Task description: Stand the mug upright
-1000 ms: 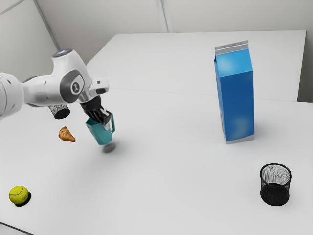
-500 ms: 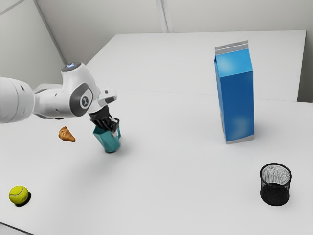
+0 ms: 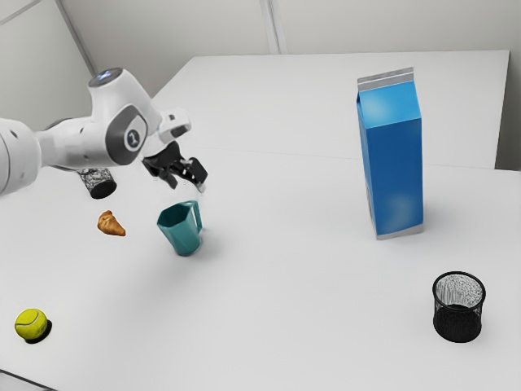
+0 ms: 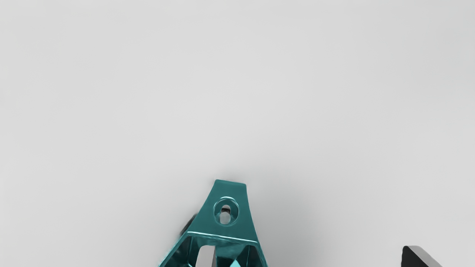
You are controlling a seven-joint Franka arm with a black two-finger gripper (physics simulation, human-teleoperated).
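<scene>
The teal, angular mug with a loop handle (image 3: pixel 181 230) stands on the pale grey bench (image 3: pixel 269 301), base down and mouth up, its handle toward the exterior view's right. It seems to sit flat, though the steep angle makes a slight lean hard to rule out. As it lies, that matches what the task wants.

The black two-finger tool (image 3: pixel 188 186) is open and holds nothing. It hangs just above the mug, near the handle and apparently apart from it; in the wrist view one black fingertip (image 4: pixel 417 256) is well to the side of the mug.

The main risk is the tool's nearness. A drop or a sideways sweep at this height could catch the rim or push the handle, and because the body narrows toward its base, a knock up high would tip it readily. A fingertip entering the handle's loop could hook it and drag the mug over on the way up. If the base is in fact resting on an edge, even a light brush might topple it.

The tall blue carton (image 3: pixel 392 163) and the black mesh cup (image 3: pixel 458 314) stand well apart, so they pose little danger. The golden-brown pastry (image 3: pixel 111 224) is nearer, and a toppled mug could roll against it.
</scene>
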